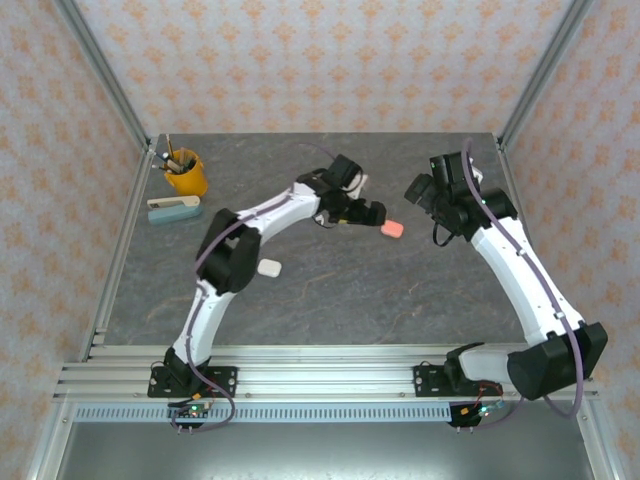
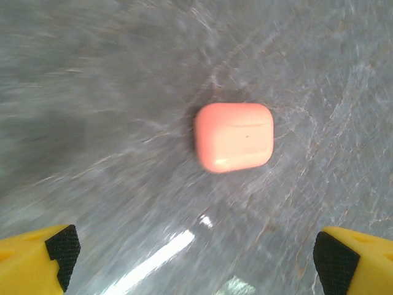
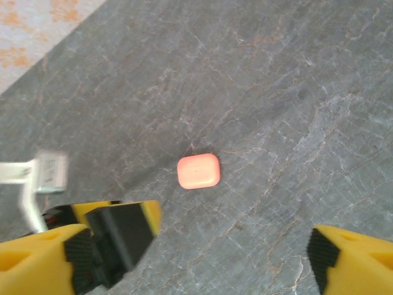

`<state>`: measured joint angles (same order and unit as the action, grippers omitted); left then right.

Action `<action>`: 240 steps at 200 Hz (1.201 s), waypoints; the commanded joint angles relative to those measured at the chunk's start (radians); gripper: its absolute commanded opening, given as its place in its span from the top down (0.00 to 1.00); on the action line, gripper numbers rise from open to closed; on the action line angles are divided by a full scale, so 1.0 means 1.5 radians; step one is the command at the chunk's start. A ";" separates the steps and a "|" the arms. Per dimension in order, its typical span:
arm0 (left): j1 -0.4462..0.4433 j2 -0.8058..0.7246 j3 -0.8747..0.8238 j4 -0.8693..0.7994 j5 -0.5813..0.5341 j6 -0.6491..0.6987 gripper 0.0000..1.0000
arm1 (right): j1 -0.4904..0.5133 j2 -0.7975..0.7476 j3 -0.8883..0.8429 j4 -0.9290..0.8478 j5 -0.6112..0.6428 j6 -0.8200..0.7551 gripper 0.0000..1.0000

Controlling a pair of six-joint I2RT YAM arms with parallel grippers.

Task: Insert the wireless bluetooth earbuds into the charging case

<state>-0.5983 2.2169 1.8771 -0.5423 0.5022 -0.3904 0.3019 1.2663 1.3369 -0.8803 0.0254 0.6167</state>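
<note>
A closed salmon-orange charging case (image 1: 393, 229) lies on the grey stone-look table (image 1: 330, 290). My left gripper (image 1: 370, 213) hovers just left of it, and in the left wrist view the case (image 2: 234, 136) lies ahead of the open gripper (image 2: 193, 261), with nothing between the yellow fingers (image 2: 37, 258). My right gripper (image 1: 420, 190) hangs above and right of the case. It is open (image 3: 193, 258), with the case (image 3: 198, 171) below and beyond it. A closed white case (image 1: 268, 267) lies by the left arm's elbow. The earbuds are out of view.
An orange cup of pens (image 1: 186, 172) and a teal-and-beige stapler (image 1: 174, 210) stand at the back left. Metal frame posts (image 1: 110, 90) and patterned walls ring the table. A finger of the left gripper (image 3: 120, 236) shows in the right wrist view.
</note>
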 commanded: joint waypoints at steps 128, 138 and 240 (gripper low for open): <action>0.269 -0.659 -0.435 0.030 -0.404 0.029 0.00 | 0.331 0.353 0.209 -0.026 0.040 0.152 0.01; 0.299 -0.671 -0.445 0.026 -0.400 0.009 0.00 | 0.352 0.413 0.266 -0.052 0.034 0.172 0.01; 0.491 -0.680 -0.485 0.008 -0.287 -0.165 0.00 | 0.464 0.846 0.766 -0.243 -0.018 0.324 0.07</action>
<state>0.1265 1.2137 1.1687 -0.5381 0.0319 -0.5800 0.9897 2.5004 2.4096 -1.1393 0.0002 1.0481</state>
